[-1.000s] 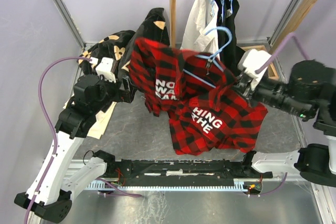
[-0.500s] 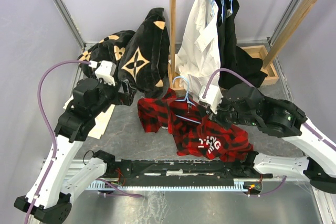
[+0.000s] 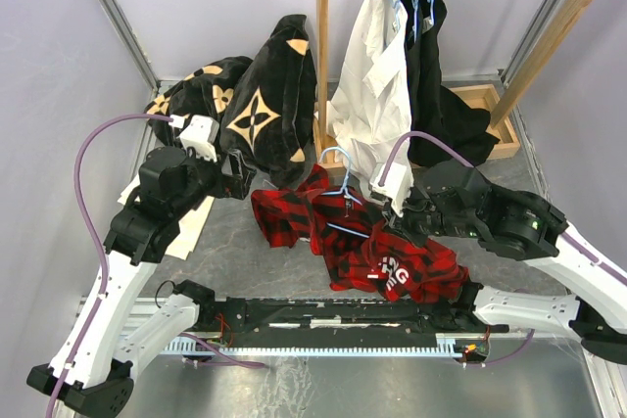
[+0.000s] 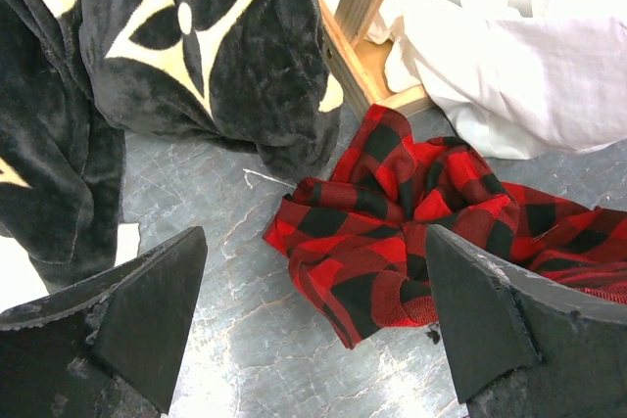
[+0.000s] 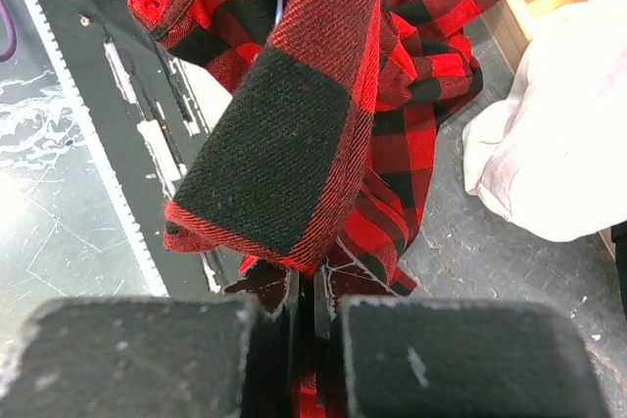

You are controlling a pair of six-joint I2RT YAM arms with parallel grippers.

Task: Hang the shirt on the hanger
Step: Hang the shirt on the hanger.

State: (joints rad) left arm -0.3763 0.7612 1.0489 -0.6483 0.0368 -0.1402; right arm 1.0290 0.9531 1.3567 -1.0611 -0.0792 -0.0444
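Red-black plaid shirt (image 3: pixel 345 240) crumpled, hanger (image 3: pixel 347 181) atop; right gripper (image 5: pixel 306 308) clamped on shirt; left gripper (image 4: pixel 315 242) apart.

"How is the left arm (image 3: pixel 116 276) standing?"

"It runs from its base on the near rail out to the near left corner, then bends at the elbow and leans in toward the middle. The left gripper (image 4: pixel 313 242) points forward and down with its jaws spread wide. Nothing sits between the two dark fingers (image 4: pixel 137 315)."

"And the right arm (image 3: pixel 509 224)?"

"It's folded low. The forearm runs leftward from the right side, with the white wrist camera (image 3: pixel 393 184) on top. The right gripper (image 5: pixel 304 315) has its fingers pressed together, and they pinch a fold of the shirt (image 5: pixel 284 144)."
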